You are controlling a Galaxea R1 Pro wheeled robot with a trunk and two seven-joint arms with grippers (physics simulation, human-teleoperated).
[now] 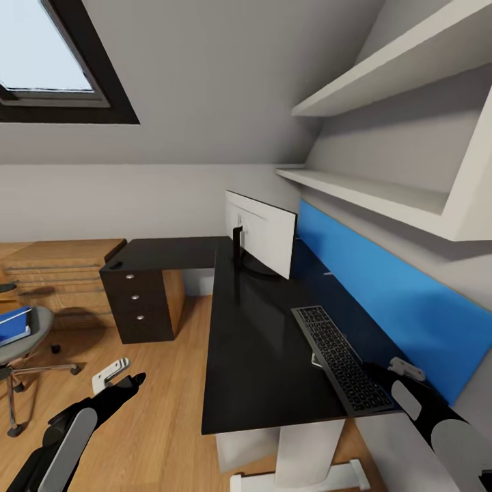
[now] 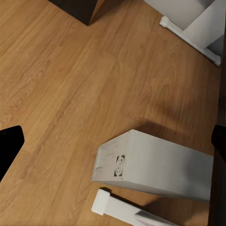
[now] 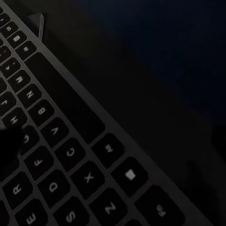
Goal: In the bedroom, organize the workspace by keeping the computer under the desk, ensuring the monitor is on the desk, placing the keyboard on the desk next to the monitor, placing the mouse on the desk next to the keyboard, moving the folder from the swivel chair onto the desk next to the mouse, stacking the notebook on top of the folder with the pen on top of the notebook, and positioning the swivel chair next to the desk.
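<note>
keyboard [image 1: 343, 359] flat on counter [image 1: 256, 342], near monitor [image 1: 263, 232] | right claw [image 1: 400, 369] at keyboard's near end, grip unclear | left claw [image 1: 119, 383] over floor, spread wide | folder [image 1: 14, 324] on chair [image 1: 24, 342]

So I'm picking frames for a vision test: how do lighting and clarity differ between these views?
Head view: evenly lit, with the glossy desk faintly mirroring the blue wall panel. Left wrist view: bright and sharp, the computer casting a soft shadow on the wood floor. Right wrist view: very dark, only the pale lettering on the keyboard stands out.
</note>
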